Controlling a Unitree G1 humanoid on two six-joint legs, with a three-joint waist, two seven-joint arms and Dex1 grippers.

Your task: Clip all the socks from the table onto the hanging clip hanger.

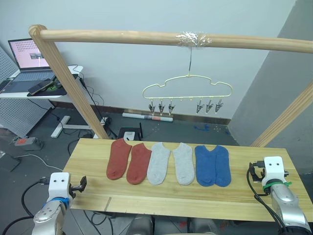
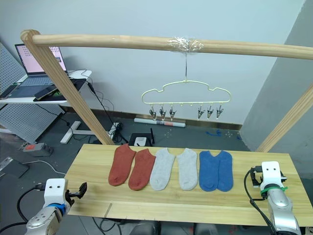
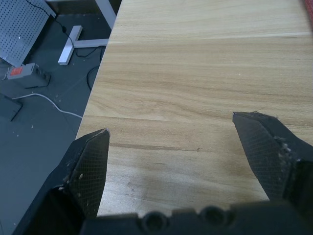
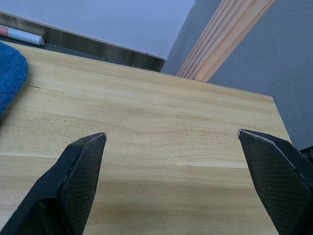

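Six socks (image 1: 168,163) lie in a row mid-table (image 1: 205,196) — between the left gripper (image 3: 171,147) and right gripper (image 4: 171,147), well apart from both, fingers spread, empty.

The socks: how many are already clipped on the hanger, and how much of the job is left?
None are clipped yet. All six socks lie flat in a row on the table, and the clips on the hanger hang empty. Nothing is in hand: the left gripper and the right gripper are both open over bare wood. The whole job is left.
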